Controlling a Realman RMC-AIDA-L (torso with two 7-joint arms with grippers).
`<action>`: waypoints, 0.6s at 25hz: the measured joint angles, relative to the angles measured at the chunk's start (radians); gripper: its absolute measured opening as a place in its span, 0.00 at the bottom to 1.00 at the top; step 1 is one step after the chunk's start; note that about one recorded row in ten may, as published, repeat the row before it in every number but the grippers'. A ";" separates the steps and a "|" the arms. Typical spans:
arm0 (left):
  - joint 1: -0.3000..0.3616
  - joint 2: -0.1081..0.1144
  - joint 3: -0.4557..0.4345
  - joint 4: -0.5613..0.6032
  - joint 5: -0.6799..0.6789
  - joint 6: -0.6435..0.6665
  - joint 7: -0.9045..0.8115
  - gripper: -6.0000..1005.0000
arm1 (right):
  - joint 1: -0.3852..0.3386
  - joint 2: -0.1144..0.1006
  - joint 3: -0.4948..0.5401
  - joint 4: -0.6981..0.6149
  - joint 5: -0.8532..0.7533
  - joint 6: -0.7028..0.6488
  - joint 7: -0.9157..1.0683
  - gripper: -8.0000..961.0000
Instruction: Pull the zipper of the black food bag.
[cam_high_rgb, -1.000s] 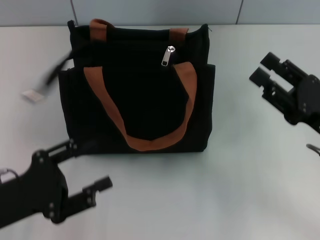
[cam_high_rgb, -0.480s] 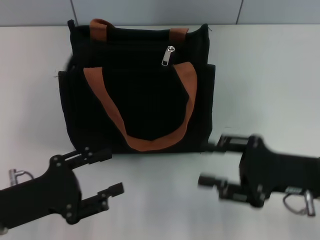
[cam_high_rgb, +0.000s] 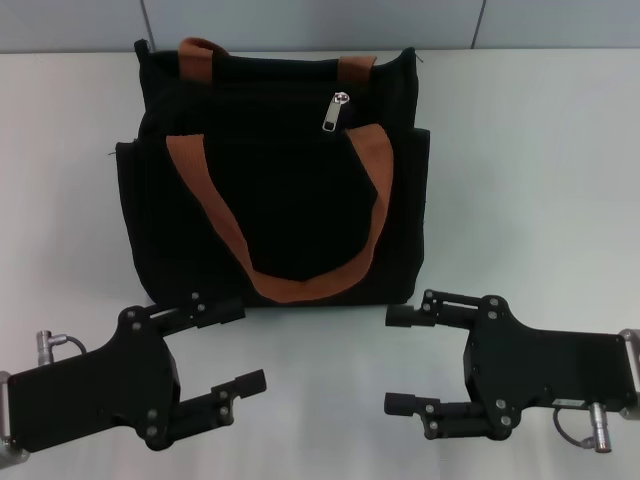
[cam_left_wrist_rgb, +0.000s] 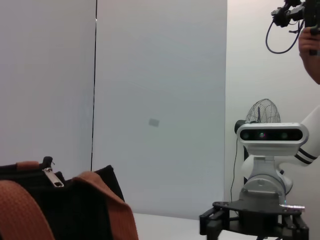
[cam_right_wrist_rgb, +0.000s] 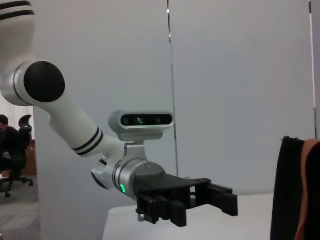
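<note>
Upright on the counter (cam_high_rgb: 520, 180) stands the black food bag (cam_high_rgb: 280, 180) — its zipper (cam_high_rgb: 336, 112) near the top edge. Just before the bag, left tool (cam_high_rgb: 235, 345) and right tool (cam_high_rgb: 400, 360) hover, both wide — touching nothing.

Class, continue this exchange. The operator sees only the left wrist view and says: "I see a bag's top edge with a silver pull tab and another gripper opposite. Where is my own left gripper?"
Observer: The left gripper is low over the table, just in front of the near left corner of the black food bag.
Operator: How do its jaws stand?
Observer: Open, with nothing between them.
Operator: And the gripper opposite?
Observer: That right gripper is by the bag's near right corner, jaws open, facing yours. The zipper hangs up at the bag's far edge, right of centre, away from both.
</note>
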 joint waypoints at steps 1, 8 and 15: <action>0.000 -0.001 0.001 0.000 0.000 0.000 0.001 0.66 | -0.001 0.000 0.002 0.001 0.001 0.002 -0.001 0.71; 0.000 -0.002 0.013 -0.001 0.019 -0.011 0.002 0.65 | -0.001 0.001 0.005 0.008 0.005 0.038 -0.007 0.77; 0.002 -0.002 0.014 -0.001 0.035 -0.028 0.002 0.65 | 0.012 0.001 0.006 0.027 0.006 0.055 -0.007 0.82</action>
